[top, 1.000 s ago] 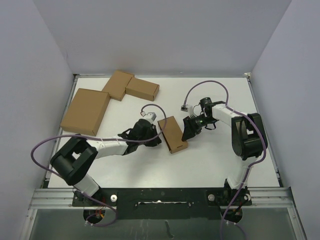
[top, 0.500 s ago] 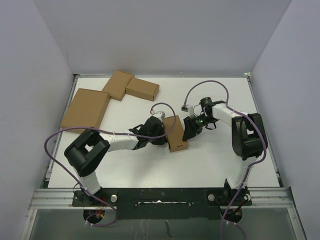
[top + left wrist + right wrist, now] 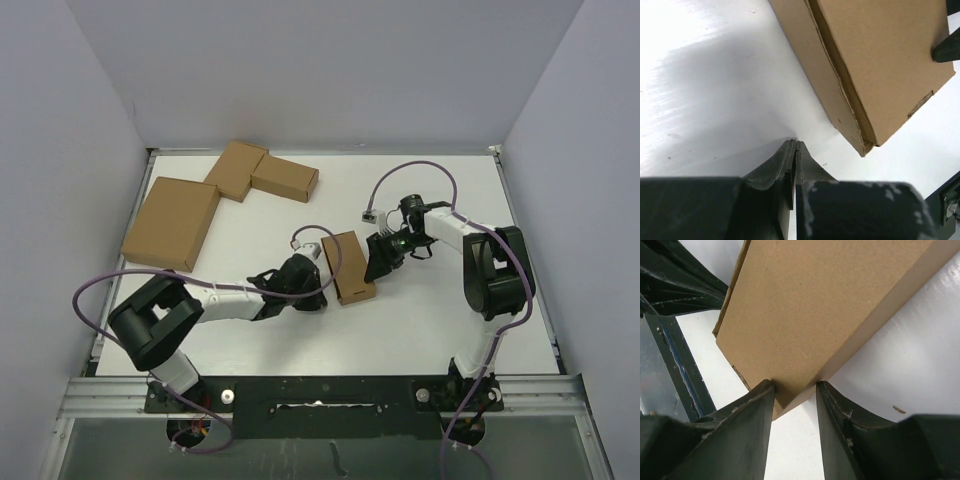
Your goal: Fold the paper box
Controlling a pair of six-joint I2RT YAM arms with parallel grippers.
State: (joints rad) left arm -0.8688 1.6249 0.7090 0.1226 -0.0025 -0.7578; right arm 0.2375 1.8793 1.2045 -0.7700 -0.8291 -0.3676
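Paper box point(image 3: 348, 267): lies on the white bench point(image 3: 420, 330) near the middle, between the two arms; it is a long brown carton with its lid side up, running from the far side towards the near edge; a seam along its left side wall shows a slight gap in the left wrist view point(image 3: 880, 60).

Left gripper point(image 3: 322, 291): low over the bench, just beside the near left corner of the box; jaws pressed tight together with nothing between them, as the left wrist view confirms point(image 3: 796, 143); the tip is near the box, but contact cannot be confirmed.

Right gripper point(image 3: 375, 262): at the right side of the box, towards its near end; jaws part open, one finger on each side of a corner edge point(image 3: 794, 395); both fingers point(image 3: 756, 410) bear against the cardboard point(image 3: 805, 305).

Other items: three flat brown cardboard pieces at the far left of the bench, well apart from the box; a large one point(image 3: 172, 222) nearest the left wall; two smaller ones point(image 3: 236, 170) point(image 3: 285, 179) touching each other behind it.
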